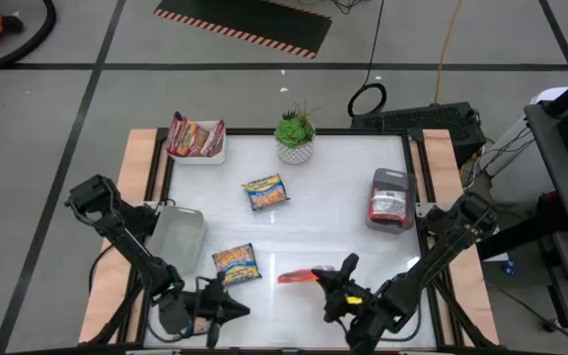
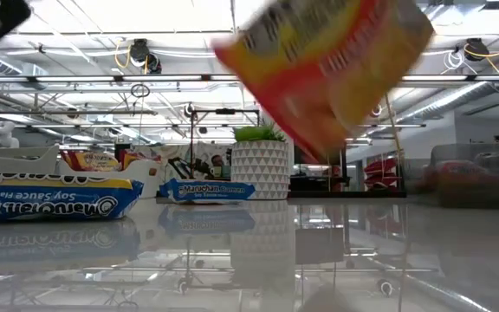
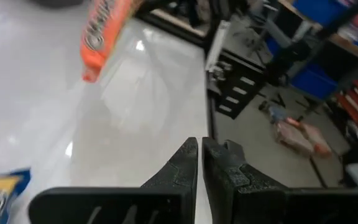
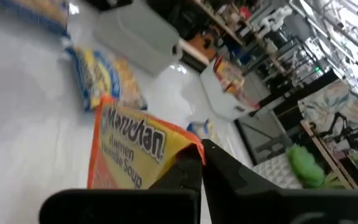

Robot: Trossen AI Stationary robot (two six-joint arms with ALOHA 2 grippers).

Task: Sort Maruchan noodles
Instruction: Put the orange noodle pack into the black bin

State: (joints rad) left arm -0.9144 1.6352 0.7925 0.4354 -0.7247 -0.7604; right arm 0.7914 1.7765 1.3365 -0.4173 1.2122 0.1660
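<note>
My right gripper (image 1: 335,279) is near the table's front edge and is shut on an orange-red Maruchan noodle packet (image 1: 299,277), which hangs tilted in the air in the low view (image 2: 327,61). My left gripper (image 1: 233,312) is at the front left, shut and holding nothing (image 3: 199,149). One blue-and-yellow packet (image 1: 236,262) lies flat just beyond it, and another (image 1: 266,191) lies mid-table. A white tray (image 1: 215,155) at the far left holds red packets (image 1: 193,138). A grey tray (image 1: 390,177) at the right holds dark red packets (image 1: 390,204). My right gripper pinches the orange-red packet by one corner (image 4: 188,149) between its two fingers. The fingers come nearly level from the table's right side. The packet is lifted clear of the table, stands on edge and reaches from the fingers toward the table's left.
An empty grey tray (image 1: 178,237) lies at the left, beside my left arm. A green plant in a white pot (image 1: 295,135) stands at the far edge's middle. The middle of the white tabletop (image 1: 333,217) is bare between the packets and trays.
</note>
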